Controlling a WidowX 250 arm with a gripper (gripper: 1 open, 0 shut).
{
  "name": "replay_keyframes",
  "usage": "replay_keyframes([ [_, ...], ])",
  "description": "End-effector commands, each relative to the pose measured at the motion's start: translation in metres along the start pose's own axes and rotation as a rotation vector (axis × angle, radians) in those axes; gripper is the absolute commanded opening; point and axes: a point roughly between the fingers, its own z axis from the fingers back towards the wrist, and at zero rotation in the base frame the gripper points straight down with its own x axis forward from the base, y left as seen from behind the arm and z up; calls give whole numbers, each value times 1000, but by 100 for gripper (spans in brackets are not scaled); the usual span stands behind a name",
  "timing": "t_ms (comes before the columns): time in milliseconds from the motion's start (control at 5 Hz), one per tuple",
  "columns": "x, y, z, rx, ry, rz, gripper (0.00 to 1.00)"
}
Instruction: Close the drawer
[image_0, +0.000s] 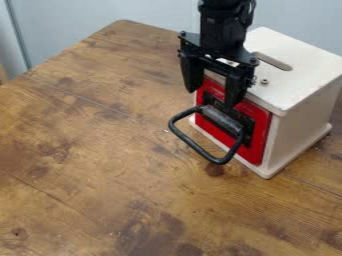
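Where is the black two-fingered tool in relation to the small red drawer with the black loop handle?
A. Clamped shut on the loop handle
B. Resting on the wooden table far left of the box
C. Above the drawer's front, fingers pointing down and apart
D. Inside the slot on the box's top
C: the black two-fingered tool hangs open over the small red drawer, not touching its black loop handle.
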Motion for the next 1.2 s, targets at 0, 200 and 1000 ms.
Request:
replay_keyframes([
  [0,5,-16,21,-7,-56,-36,100],
  [200,5,-21,12,-11,-39,-47,100],
  [1000,14,-16,-12,3,-58,-23,100],
])
